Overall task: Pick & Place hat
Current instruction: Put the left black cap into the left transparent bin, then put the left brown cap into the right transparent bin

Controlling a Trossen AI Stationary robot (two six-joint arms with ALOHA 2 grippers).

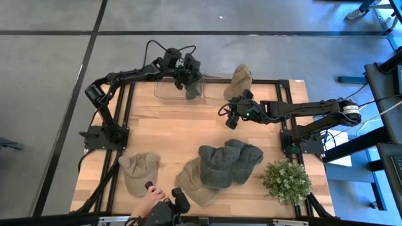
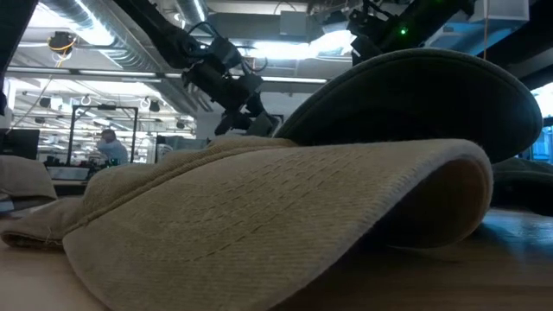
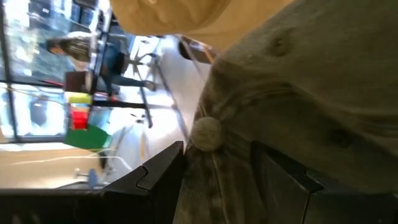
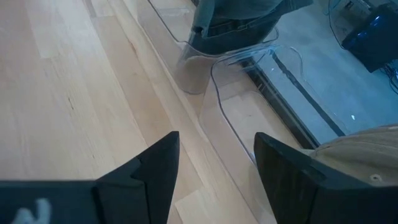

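Up back, left pincer [image 1: 192, 85] – part open around hat [image 1: 194, 88], bin [image 1: 164, 90] edge.

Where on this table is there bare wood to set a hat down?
Bare wood spans the table middle, between the clear bin and the front hats. The front is crowded: tan cap, stacked caps, plant.

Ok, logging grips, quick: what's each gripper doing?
Left gripper: part open around a hat at the clear bin.
Right gripper: open, empty.
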